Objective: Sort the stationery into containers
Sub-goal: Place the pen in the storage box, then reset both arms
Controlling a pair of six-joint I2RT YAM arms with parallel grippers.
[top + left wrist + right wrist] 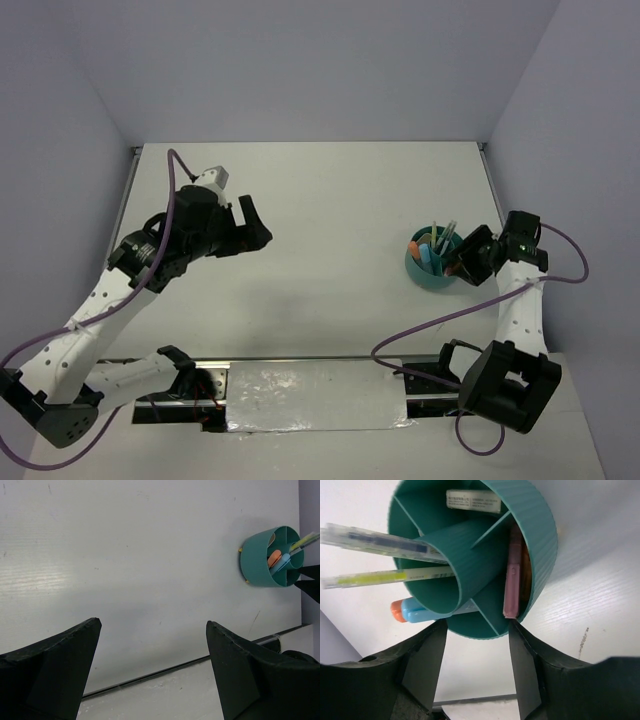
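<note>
The round teal cup (425,275) stands at the right of the table, with inner dividers and a central tube. In the right wrist view the cup (540,545) holds two thin pens (385,542), a light blue tube (420,614) beside an orange highlighter (396,611), a pink eraser (512,585) and a white eraser (472,501). My right gripper (477,625) is open and empty, its fingers on either side of the cup's near rim. My left gripper (255,232) is open and empty above the left of the table, far from the cup (265,560).
The white table (330,200) is walled at the back and sides. A silvery plate (315,395) lies at the near edge between the arm bases. A dark seam (175,666) marks that edge in the left wrist view. No loose stationery shows on the table.
</note>
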